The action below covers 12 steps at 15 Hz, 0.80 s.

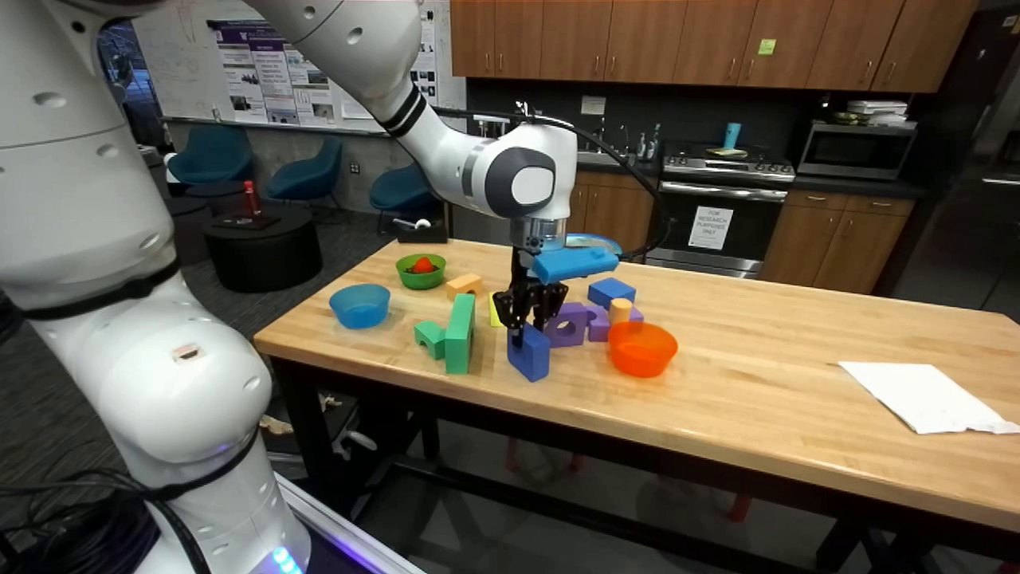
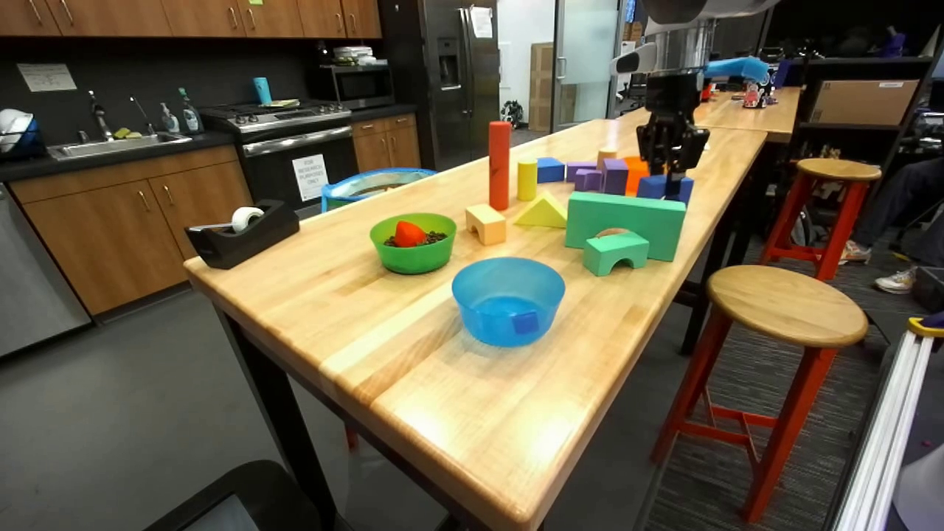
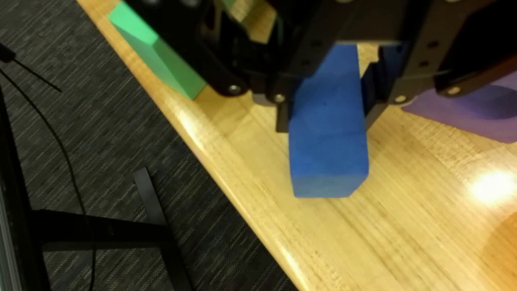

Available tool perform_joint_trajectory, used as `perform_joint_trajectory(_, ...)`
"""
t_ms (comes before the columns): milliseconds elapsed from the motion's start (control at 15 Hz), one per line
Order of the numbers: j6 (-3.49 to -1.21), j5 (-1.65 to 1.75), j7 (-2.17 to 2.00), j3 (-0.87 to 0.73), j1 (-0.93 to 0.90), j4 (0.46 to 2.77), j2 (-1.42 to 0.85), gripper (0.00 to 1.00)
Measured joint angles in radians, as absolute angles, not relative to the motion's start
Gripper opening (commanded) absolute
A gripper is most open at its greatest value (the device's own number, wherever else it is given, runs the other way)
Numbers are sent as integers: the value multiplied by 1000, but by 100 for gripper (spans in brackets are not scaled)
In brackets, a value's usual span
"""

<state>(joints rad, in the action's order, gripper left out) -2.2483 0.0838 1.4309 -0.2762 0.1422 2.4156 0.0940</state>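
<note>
My gripper (image 3: pixel 326 125) has its fingers on both sides of a blue rectangular block (image 3: pixel 329 149), and both fingertips press against its long sides in the wrist view. In an exterior view the gripper (image 1: pixel 528 328) reaches down over the blue block (image 1: pixel 530 357), close to the table's near edge. I cannot tell whether the block rests on the table or is slightly raised. A purple block with a round hole (image 1: pixel 566 327) stands just beside the gripper. A tall green block (image 1: pixel 460 335) and a green arch (image 1: pixel 431 340) stand on its other side.
An orange bowl (image 1: pixel 642 351), a blue bowl (image 2: pixel 509 302) and a green bowl (image 2: pixel 413 254) with a red piece stand on the table. A red cylinder (image 2: pixel 499 166), yellow cylinder (image 2: pixel 526 180), yellow triangle (image 2: pixel 542 212) and tan arch (image 2: pixel 486 224) are nearby. A white sheet (image 1: pixel 928 395) lies farther along.
</note>
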Motion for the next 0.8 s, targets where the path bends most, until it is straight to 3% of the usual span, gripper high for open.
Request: perform_joint_trajectory(800,-2183,156,1217,-232,142,2452,252,15)
